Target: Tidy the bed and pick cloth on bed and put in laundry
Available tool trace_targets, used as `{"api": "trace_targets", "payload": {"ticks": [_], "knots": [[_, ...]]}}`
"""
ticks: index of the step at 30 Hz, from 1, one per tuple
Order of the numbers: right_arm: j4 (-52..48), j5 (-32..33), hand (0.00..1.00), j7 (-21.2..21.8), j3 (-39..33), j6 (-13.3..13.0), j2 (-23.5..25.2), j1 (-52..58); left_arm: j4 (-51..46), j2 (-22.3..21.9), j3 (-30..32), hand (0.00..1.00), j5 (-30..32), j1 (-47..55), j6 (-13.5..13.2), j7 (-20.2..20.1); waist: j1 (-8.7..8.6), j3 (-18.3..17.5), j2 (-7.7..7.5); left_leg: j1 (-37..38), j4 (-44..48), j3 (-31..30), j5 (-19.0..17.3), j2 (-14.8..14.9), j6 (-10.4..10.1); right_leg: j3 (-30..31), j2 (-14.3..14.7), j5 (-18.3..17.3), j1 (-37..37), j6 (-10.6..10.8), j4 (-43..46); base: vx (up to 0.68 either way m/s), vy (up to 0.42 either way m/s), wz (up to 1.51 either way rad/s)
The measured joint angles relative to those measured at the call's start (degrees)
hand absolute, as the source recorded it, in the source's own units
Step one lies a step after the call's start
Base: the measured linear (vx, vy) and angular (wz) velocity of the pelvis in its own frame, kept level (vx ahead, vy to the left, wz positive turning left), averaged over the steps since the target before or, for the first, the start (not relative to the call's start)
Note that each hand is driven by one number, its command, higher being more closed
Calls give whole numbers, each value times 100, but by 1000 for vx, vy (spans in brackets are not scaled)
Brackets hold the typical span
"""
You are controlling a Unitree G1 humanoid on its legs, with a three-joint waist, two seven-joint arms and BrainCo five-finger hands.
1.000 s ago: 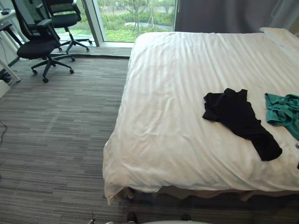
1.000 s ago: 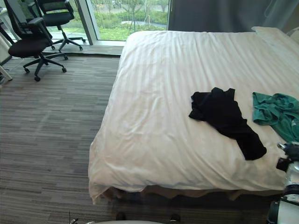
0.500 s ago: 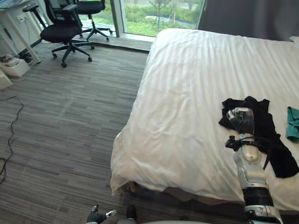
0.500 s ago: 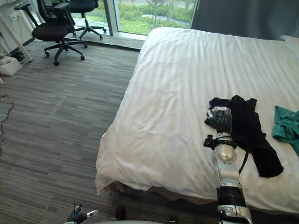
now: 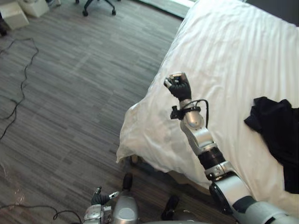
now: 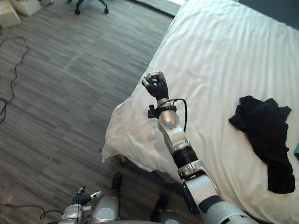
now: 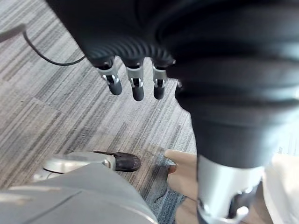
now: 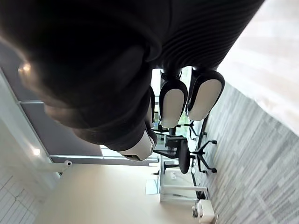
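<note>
One black cloth on the bed; both hands empty.

Black cloth (image 6: 265, 133) lies crumpled on the white striped bed (image 5: 233, 51), toward its right side and well apart from both hands. Right hand (image 5: 178, 86) is up over the bed's near left corner, with the arm coming in from the lower right. It is clenched into a fist with nothing in it. Left hand (image 5: 99, 199) hangs low at the lower left, above the floor (image 5: 70, 93) and near the foot of the bed. In the left wrist view its fingers (image 7: 137, 88) hang straight and loose, released, gripping nothing, with grey carpet past them. Floor is grey striped carpet left of the bed. A white box (image 5: 11, 10) and a chair base (image 5: 99, 4) sit at its far edge.
</note>
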Motion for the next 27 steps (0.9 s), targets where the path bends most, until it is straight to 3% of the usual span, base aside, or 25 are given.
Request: {"api": "trace_targets", "payload": {"ticks": [3,10,12,15,20,22,25,27], "knots": [[201,84,100,2,-30,-4,-12,-505,-2,-5,-11,0,-102,-240,-35,3,72,308,108,-331,4,-119,113,52,-28,-90,-29,-15,-340,-30,185,-71,-9,18],[1131,200,100,-143,-648,-19,-505,-1044,168,-5,-158,0,-343,-941,-207,18,319,672,746,-1357,5,-338,410,26,-17,-247,-216,-180,-1514,-101,915,-83,-20,15],[1066,186,100,-114,-681,-320,-611,-1138,284,9,-312,0,-391,-1139,-252,47,301,724,849,-1675,5,-376,465,2,-57,-231,-308,-264,-1953,-145,1206,-103,-45,4],[1146,186,100,-103,-740,-561,-651,-1352,382,-31,-614,0,-492,-1417,-306,102,295,763,974,-1951,5,-370,535,-41,-44,-133,-433,-369,-2396,-140,1525,-83,-42,-3],[1138,127,100,-54,-777,-725,-365,-1306,370,-106,-631,0,-509,-1580,-318,102,239,726,976,-2062,7,-203,523,-112,-25,61,-574,-436,-2730,-71,1785,-53,-25,-9],[1056,15,100,70,-609,-728,-25,-953,348,-259,-249,0,-510,-1552,-272,96,3,559,940,-2066,8,-59,529,-172,-34,119,-659,-463,-2780,-29,1840,8,6,-3],[749,-93,100,286,-225,-729,357,-59,219,-394,-29,0,-511,-1568,-228,92,-192,291,802,-1972,9,76,521,-200,-18,231,-693,-460,-2772,-35,1852,60,-15,-13],[710,-93,100,403,-16,-729,506,301,196,-453,-47,0,-511,-1578,-231,47,-326,289,790,-1804,9,82,534,-207,5,243,-692,-469,-2599,-29,1817,43,-39,-8]]}}
